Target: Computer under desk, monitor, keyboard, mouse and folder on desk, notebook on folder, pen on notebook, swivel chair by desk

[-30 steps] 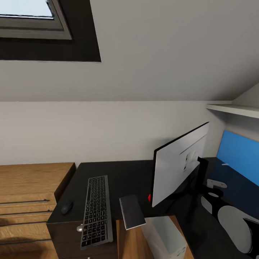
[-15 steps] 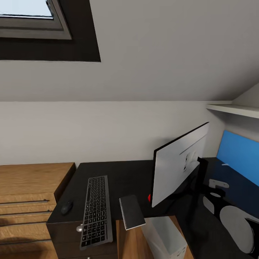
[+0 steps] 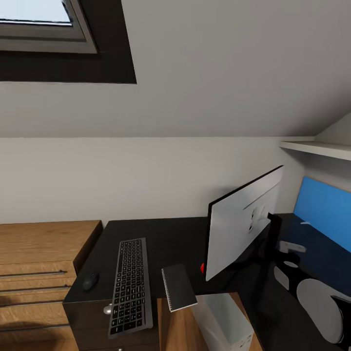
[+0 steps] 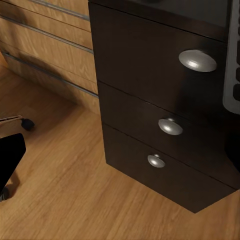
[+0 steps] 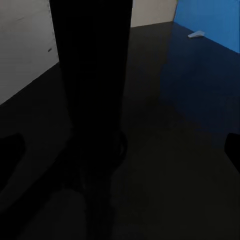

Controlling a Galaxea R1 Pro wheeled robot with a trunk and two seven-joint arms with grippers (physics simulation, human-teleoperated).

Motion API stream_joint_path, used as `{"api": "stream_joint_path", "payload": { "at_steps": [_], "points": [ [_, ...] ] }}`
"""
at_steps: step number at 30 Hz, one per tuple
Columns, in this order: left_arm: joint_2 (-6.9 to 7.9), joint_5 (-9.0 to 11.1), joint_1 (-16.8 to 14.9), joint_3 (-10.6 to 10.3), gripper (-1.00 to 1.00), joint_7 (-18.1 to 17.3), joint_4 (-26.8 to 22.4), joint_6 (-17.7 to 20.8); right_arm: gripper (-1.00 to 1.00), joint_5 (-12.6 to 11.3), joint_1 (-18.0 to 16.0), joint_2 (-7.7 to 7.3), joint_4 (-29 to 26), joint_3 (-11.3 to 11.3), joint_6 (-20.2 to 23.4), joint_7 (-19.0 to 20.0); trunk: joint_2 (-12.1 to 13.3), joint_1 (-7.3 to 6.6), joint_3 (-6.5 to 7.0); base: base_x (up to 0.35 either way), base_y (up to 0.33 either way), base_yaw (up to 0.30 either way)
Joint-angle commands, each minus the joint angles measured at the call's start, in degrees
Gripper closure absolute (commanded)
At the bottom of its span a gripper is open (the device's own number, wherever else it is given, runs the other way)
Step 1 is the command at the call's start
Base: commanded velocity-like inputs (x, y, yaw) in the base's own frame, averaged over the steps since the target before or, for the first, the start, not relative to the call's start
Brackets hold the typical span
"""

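Watching for change: my right arm's grey wrist barely shifted beside the black monitor arm
Notebook: small dark notebook overhangs the glossy black desk edge
Grippers: can't tell their state
Meaning: no progress yet

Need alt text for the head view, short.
A glossy black desk under a sloped ceiling holds a mouse, a keyboard, a dark notebook overhanging the front edge, and a monitor turned back-on. A pale computer stands below.

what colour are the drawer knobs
Silver-grey knobs on black drawers, clearest in the left wrist view.
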Motion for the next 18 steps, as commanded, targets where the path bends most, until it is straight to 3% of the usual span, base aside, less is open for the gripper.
{"api": "stream_joint_path", "payload": {
  "at_steps": [1, 18],
  "points": [
    [0.05, 0.35, -0.03, -0.10, -1.00, 0.10, -0.09, -0.31, -1.00, 0.60, -0.06, 0.02, 0.10, -0.47, -0.22, -0.12, -0.04, 0.01, -0.06, 0.000, 0.000, 0.000],
    [0.05, 0.35, -0.03, -0.10, -1.00, 0.19, -0.09, -0.28, -1.00, 3.06, -0.06, 0.08, 0.10, -0.47, -0.28, 0.04, -0.04, 0.01, -0.06, 0.000, 0.000, 0.000]
  ]
}}
